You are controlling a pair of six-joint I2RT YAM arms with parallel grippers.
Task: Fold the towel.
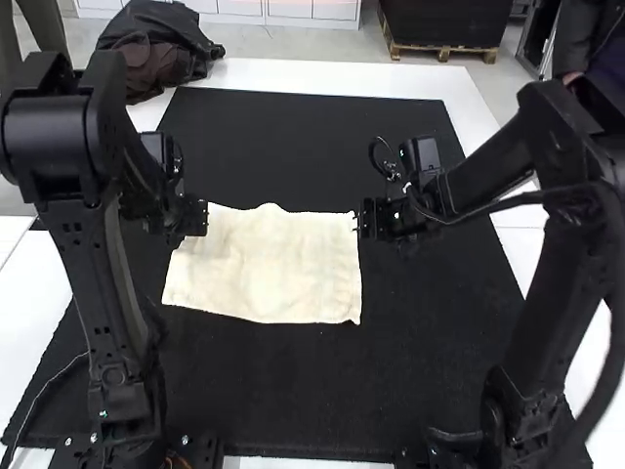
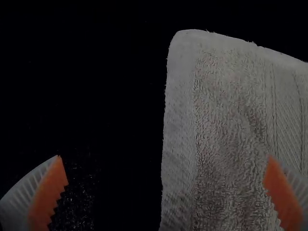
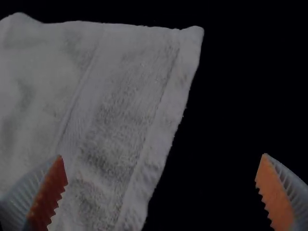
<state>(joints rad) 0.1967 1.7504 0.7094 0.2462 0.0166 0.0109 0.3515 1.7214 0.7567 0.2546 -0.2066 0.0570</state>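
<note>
Lying spread near the middle of the desk [image 1: 293,74], on a black mat [image 1: 293,147]: the towel [image 1: 273,264], cream, roughly rectangular. Far edge wavy, one low rounded hump in it; near edge smoother, bowed slightly. Shallow creases and soft shading over the surface. Number of layers: cannot tell.

Close texture, left wrist view: looped terry pile, nubbly, bordered by a flatter woven hem; corner blunt and rounded. Fine parallel ridges in a band along one part. Right wrist view: thick hem down one side, slightly puckered, with a paler, flatter band crossing the pile. Mat dark and matte, finely grained where light catches it.

Left end effector [image 1: 195,217] at the towel's far left corner, released, its ribbed white fingers well parted. Orange pads [image 2: 284,197] toothed along the edge. One finger over the towel, the other over bare mat, a hemmed edge running between them.

Right end effector [image 1: 367,220] beside the far right corner, also released, same toothed orange pads [image 3: 275,195], wide gap. One finger over the cloth, its mate over mat, the hem between. Nothing grasped by either; contact with the cloth, cannot tell.
</note>
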